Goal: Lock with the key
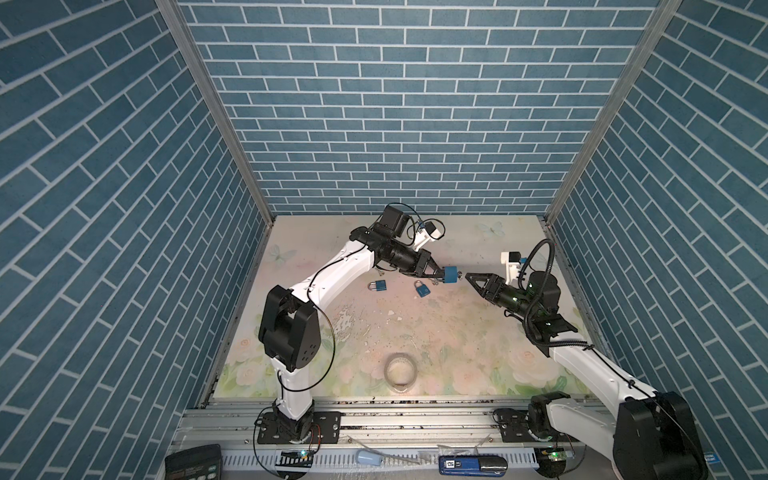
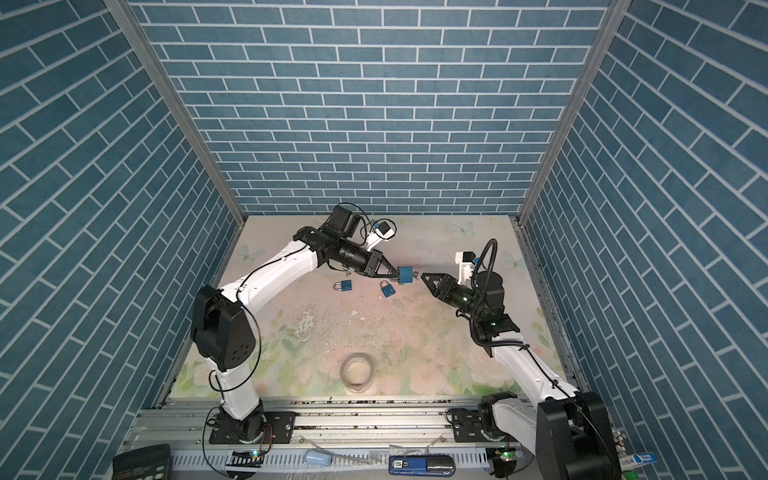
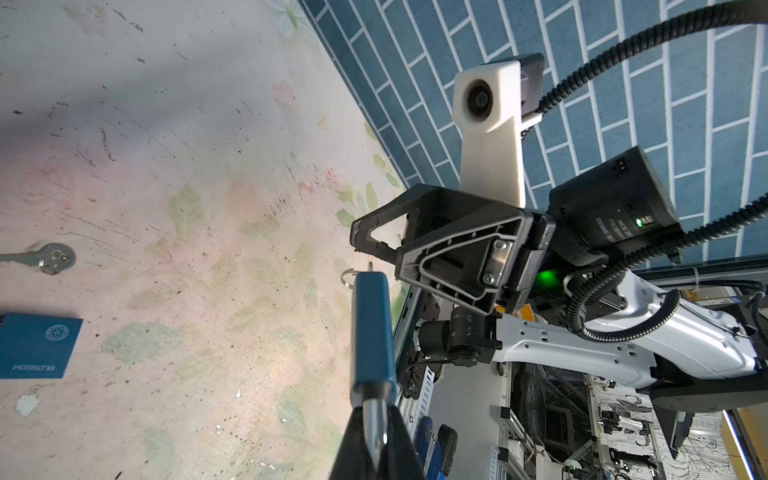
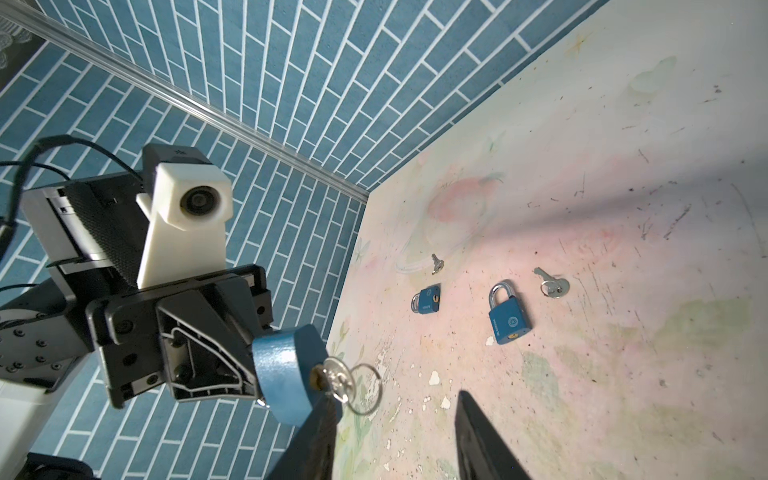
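Blue padlock (image 1: 449, 275), with the key (image 4: 332, 376) in its keyhole, hangs above the floral table (image 1: 457, 353), clamped by its shackle in the left gripper (image 1: 439, 274). Facing the key, the right gripper (image 1: 468, 275) has its jaws apart, one finger (image 4: 320, 432) just beside it. A second padlock (image 1: 422, 289) lies on the table below.

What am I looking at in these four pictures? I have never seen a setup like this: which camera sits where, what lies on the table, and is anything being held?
Two robot arms stand at a flowered table, each ending in a two-fingered gripper. Two pictures look down from overhead, side by side; the other two come from cameras on the arms' wrists. The left gripper is shut on the shackle of a blue padlock, held above the table, with a key in its keyhole. The right gripper is open, close to that key. On the table lie two more padlocks, two loose keys and a tape roll.
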Robot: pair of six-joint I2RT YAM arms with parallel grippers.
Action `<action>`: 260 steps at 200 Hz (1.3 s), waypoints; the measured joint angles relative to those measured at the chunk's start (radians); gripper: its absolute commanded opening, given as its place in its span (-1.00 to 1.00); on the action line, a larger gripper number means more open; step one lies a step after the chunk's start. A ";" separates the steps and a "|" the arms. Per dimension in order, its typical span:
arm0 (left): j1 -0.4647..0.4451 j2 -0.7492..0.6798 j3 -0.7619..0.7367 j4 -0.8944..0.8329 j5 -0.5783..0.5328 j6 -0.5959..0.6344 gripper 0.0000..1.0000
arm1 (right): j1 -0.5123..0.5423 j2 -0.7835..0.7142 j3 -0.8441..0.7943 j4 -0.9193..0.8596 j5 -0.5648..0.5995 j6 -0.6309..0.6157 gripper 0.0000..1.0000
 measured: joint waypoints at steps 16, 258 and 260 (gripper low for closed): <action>0.000 0.000 0.011 -0.027 -0.002 0.015 -1.00 | -0.006 0.032 -0.014 0.060 -0.034 0.010 -0.14; -0.012 0.100 0.146 -0.108 0.006 0.058 -1.00 | -0.027 0.138 -0.029 0.418 -0.182 0.162 -0.98; -0.012 0.103 0.149 -0.109 0.006 0.057 -1.00 | -0.027 0.139 -0.030 0.421 -0.182 0.164 -0.98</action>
